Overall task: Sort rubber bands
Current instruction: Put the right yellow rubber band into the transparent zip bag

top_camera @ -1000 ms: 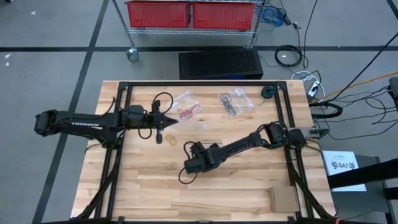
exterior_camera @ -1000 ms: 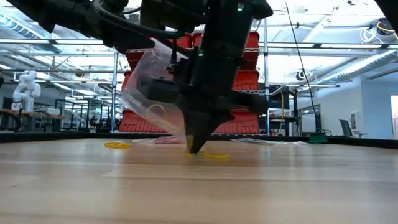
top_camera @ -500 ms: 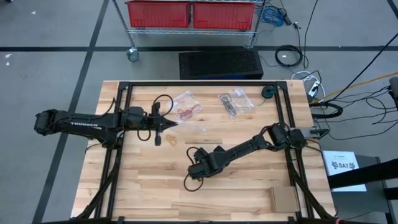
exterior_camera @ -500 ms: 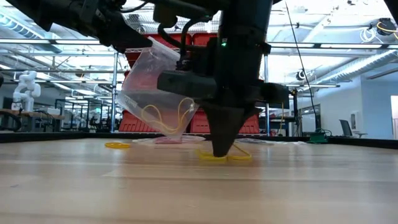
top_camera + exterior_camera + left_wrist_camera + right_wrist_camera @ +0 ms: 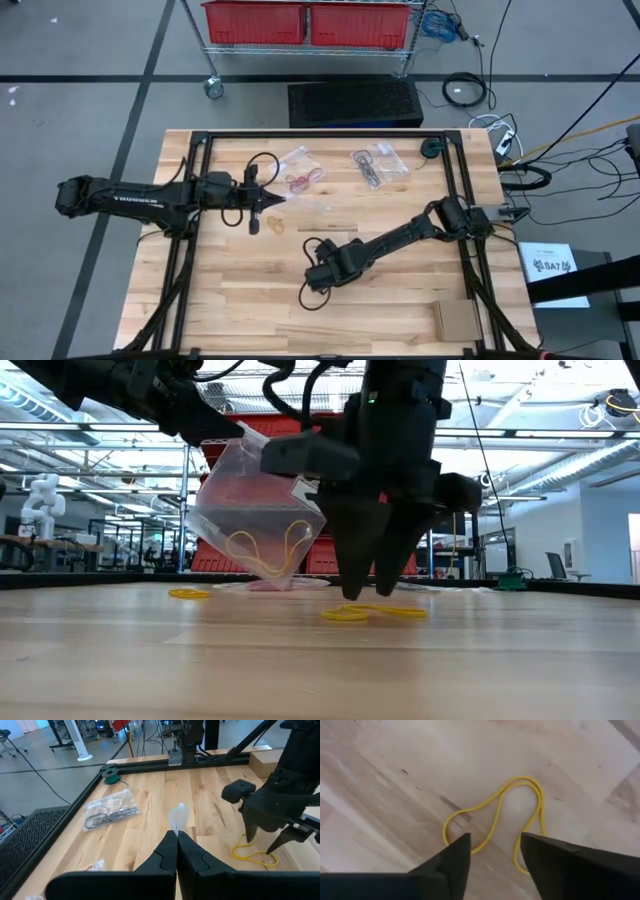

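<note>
My left gripper (image 5: 176,839) is shut on a clear plastic bag (image 5: 255,510) with yellow rubber bands (image 5: 268,548) in it, over the table's left middle (image 5: 265,203). My right gripper (image 5: 366,592) stands open, pointing down, just above a loose yellow rubber band (image 5: 495,817) that lies flat on the wood (image 5: 375,613); its fingers straddle the band without touching it. In the high view the right gripper (image 5: 318,272) is near the table's centre. More yellow bands (image 5: 270,226) lie on the table below the bag. My left gripper pinches the bag's top edge (image 5: 178,817) between its two shut fingers, coming nearly level from the table's left. The bag hangs tilted below the fingers, and its lower corner (image 5: 272,573) reaches close to the table.
A clear bag with red bands (image 5: 300,172) and another with black bands (image 5: 372,165) lie at the far middle. A green roll (image 5: 430,148) sits at the far right, a cardboard piece (image 5: 455,320) at the near right. A black frame (image 5: 200,250) borders the table.
My right gripper has risen off the table, shifted a little toward the near right and opened. The yellow band it was down on now lies loose on the wood under its fingers.
</note>
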### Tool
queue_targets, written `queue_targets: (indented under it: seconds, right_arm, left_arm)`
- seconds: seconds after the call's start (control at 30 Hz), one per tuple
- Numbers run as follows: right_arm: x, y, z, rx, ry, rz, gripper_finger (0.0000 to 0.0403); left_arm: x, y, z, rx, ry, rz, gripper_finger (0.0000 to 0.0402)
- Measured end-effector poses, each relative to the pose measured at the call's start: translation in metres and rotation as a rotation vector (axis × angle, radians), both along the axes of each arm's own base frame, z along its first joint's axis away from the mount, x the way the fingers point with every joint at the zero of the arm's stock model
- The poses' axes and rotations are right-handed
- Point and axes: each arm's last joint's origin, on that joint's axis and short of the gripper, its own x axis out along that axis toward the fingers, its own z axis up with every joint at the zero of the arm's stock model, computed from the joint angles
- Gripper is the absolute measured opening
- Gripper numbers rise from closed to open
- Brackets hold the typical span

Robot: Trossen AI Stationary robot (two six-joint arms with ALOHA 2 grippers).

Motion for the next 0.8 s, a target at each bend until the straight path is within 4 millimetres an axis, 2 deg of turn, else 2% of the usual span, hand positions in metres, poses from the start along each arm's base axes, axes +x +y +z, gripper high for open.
queue_targets:
  seconds: [0.23,0.4,0.67,0.8]
  right_arm:
    - [0.000,-0.004,-0.001,-0.059,-0.002,-0.020,0.0241]
    - [0.007,-0.008,-0.012,-0.042,-0.016,-0.037,0.0267]
    - [0.013,-0.014,-0.016,0.016,-0.022,-0.091,0.0273]
    - [0.015,-0.014,-0.017,0.023,-0.042,-0.120,0.0255]
  left_arm:
    - [0.000,0.000,0.000,0.002,0.001,-0.001,0.0001]
    - [0.000,0.000,0.000,0.002,0.001,0.000,0.0001]
    - [0.000,0.000,0.000,0.003,0.004,-0.001,0.0001]
    - [0.000,0.000,0.000,0.003,0.004,-0.001,0.0001]
